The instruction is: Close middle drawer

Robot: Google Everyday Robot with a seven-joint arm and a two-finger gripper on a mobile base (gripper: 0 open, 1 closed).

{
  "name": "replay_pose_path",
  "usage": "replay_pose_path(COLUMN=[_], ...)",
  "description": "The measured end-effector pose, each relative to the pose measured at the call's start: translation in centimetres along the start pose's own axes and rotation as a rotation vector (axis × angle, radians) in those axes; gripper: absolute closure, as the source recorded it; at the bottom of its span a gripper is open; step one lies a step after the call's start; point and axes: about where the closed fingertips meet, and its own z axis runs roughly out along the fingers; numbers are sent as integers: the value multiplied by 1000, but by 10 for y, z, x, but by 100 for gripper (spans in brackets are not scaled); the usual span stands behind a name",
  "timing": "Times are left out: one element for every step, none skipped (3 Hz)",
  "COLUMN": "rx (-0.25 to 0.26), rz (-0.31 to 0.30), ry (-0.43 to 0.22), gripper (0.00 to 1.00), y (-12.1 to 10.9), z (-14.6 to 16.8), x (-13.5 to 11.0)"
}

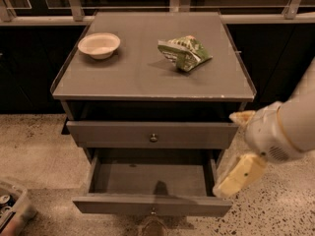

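Hanging at rt side of empty, pulled-out mid drawer (147, 204): hand (226, 154), fingers (241, 173) apart.

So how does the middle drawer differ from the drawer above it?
The middle drawer is pulled far out, its bare floor in view; the top drawer is shut. The middle drawer's front looks narrower than the top drawer's. Both are dark grey with one small round knob at centre. The end effector is to the right of the middle drawer.
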Motion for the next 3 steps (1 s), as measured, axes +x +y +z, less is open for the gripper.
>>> replay_pose_path(rx=[-16,0,-7], rz=[69,70,92], ry=[-24,-25,-44], gripper=[0,0,0], y=[13,12,26], z=[55,58,67], x=[20,21,29])
